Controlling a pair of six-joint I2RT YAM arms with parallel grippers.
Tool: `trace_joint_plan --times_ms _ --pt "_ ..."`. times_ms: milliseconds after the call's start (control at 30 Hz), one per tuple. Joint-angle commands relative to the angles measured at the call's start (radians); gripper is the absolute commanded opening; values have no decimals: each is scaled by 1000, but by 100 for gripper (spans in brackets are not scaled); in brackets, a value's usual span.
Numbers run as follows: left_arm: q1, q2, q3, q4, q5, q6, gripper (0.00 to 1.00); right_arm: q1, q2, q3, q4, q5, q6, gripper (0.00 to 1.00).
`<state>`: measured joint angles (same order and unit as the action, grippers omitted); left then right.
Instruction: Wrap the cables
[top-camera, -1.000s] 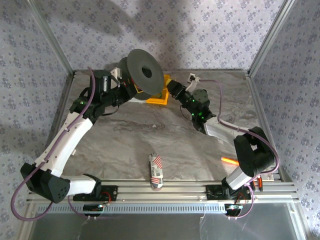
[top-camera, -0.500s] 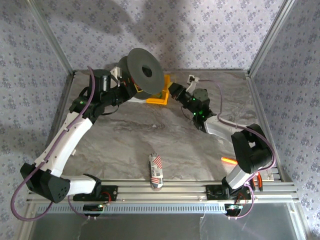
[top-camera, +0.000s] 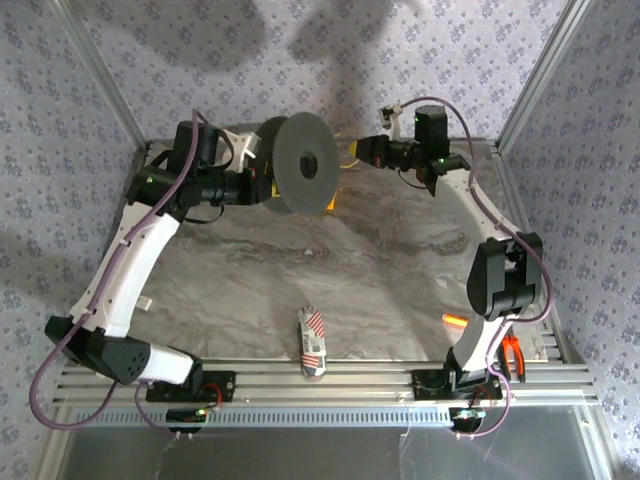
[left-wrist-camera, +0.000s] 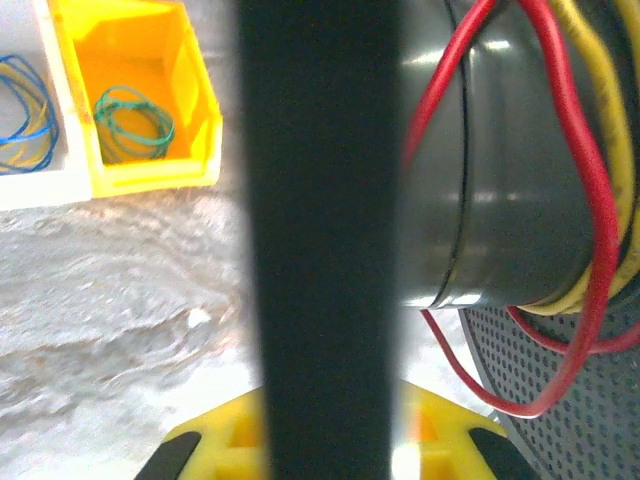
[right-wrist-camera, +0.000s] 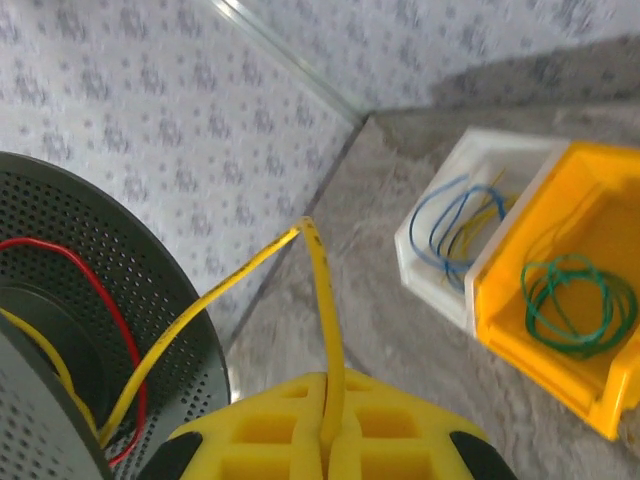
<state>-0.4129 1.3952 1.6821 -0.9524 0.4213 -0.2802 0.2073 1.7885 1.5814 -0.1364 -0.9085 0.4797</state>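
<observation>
I find the matte black plastic spool (top-camera: 305, 163), its flange perforated, held up on edge above the back of the marbled grey table (top-camera: 250, 270); a second ago it was tilted face-up, and the right arm has since swung up to the rear edge. The left gripper (left-wrist-camera: 330, 450) is clamped on the spool's flange. The right gripper (right-wrist-camera: 325, 440) is clenched on the thin, flexible yellow wire (right-wrist-camera: 327, 320), which kinks above its yellow ribbed pads and runs back to the spool's smooth hub.
</observation>
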Motion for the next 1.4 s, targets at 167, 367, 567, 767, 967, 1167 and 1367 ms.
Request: trace_joint_plan --times_ms 167,367,567,767,967,1167,1367 --pt "-90 41 90 -358 -477 293 0 -64 49 122 -343 -165 -170 0" --pt "-220 103 59 -407 -868 375 0 -66 37 145 -360 -198 -159 0" --pt "-299 242 51 -491 -1153 390 0 -15 4 120 -268 -224 -74 0" --pt "-300 354 121 -529 -1199 358 0 54 -69 91 -128 -227 52 0" --pt "-282 469 298 -578 -1184 273 0 170 -138 61 -47 -192 118 0" --pt "-214 543 496 -613 -1093 156 0 289 -205 -79 88 -122 191 0" --pt "-170 580 593 -587 -999 118 0 390 -222 -197 209 -38 260 0"
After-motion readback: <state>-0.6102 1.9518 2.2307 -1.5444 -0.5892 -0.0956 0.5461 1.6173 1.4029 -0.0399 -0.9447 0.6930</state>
